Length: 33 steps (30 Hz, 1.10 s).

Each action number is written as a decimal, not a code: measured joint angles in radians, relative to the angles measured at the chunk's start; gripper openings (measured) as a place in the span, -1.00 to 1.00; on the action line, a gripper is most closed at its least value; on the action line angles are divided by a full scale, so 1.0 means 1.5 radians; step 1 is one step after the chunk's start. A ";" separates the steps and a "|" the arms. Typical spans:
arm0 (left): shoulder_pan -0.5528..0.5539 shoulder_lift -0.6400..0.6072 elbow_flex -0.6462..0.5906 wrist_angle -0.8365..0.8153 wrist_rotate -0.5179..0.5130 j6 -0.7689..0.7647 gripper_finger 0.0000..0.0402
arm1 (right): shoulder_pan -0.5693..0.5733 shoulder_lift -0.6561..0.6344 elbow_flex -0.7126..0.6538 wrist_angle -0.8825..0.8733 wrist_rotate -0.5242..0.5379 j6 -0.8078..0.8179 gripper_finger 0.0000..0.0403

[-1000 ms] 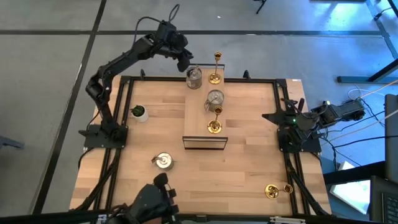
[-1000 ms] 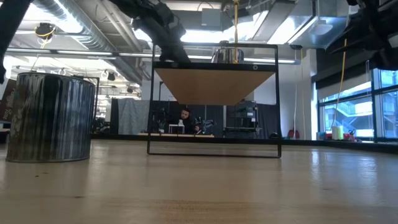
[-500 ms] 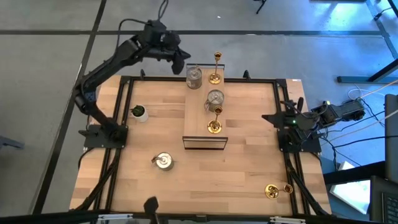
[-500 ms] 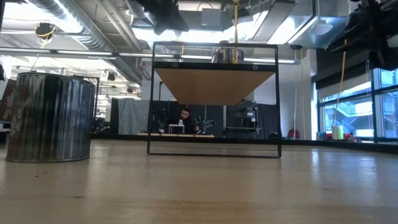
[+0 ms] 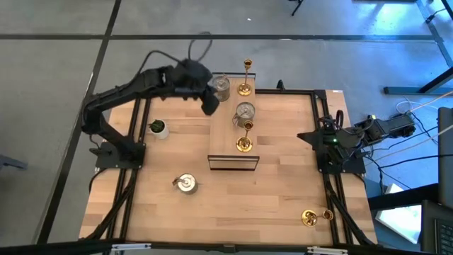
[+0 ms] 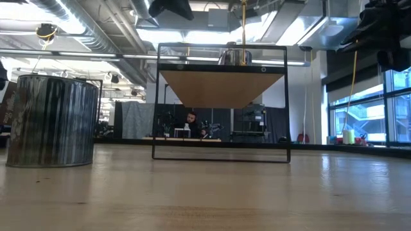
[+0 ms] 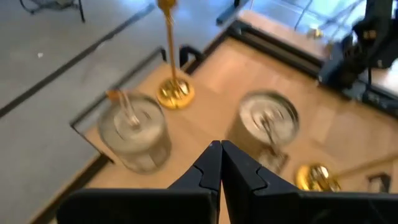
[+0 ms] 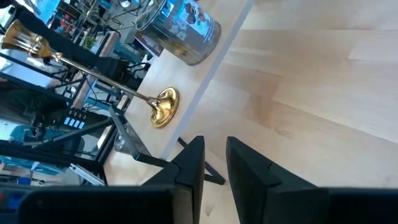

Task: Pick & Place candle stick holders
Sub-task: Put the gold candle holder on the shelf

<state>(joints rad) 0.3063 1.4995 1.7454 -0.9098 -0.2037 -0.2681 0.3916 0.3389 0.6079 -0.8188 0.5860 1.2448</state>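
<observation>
High view, compared with half a second before: the left arm has swung from beyond the upper edge of the table to over the raised wooden shelf point(image 5: 233, 131), and the left gripper point(image 5: 209, 103) now hangs at centre-left of the upper frame, just beside the silver can at the shelf's far end point(image 5: 221, 86). Its fingers point(image 7: 211, 163) are pressed together with nothing between them. The candle stick holders lie as they did then.

Positions of the holders and cans in the high view: a slim gold candlestick point(image 5: 245, 78) stands upright at upper centre, just right of that silver can. A second silver can point(image 5: 245, 111) sits mid-shelf, and below it a gold candlestick point(image 5: 243, 138) with its round base toward the shelf's near end. A third silver can point(image 5: 186, 183) rests on the table point(image 5: 283, 191) at lower left of centre. One gold candlestick point(image 5: 316, 216) stands upright at lower right.

The silver pieces are squat, round and shiny; the gold ones have thin stems on round bases.

The right gripper point(image 8: 211, 155) waits at the table's right edge, fingers slightly parted and empty. A small potted plant point(image 5: 158, 128) stands at left.
</observation>
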 joint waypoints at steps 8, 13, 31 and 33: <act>-0.108 0.001 -0.006 -0.037 -0.068 -0.102 -0.99 | 0.000 0.000 0.000 0.000 -0.040 -0.012 -0.65; -0.162 0.001 -0.006 -0.038 -0.085 -0.154 -0.99 | 0.000 0.000 0.000 0.000 -0.049 -0.012 -0.65; -0.324 0.001 -0.006 -0.113 -0.094 -0.310 -0.99 | 0.001 0.000 0.000 0.000 -0.068 -0.015 -0.65; -0.338 0.001 -0.006 -0.113 -0.092 -0.324 -0.99 | 0.001 0.000 0.000 0.000 -0.069 -0.015 -0.65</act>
<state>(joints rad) -0.2011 1.5005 1.7363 -1.0788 -0.3420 -0.7536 0.3923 0.3389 0.6079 -0.8192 0.4824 1.2224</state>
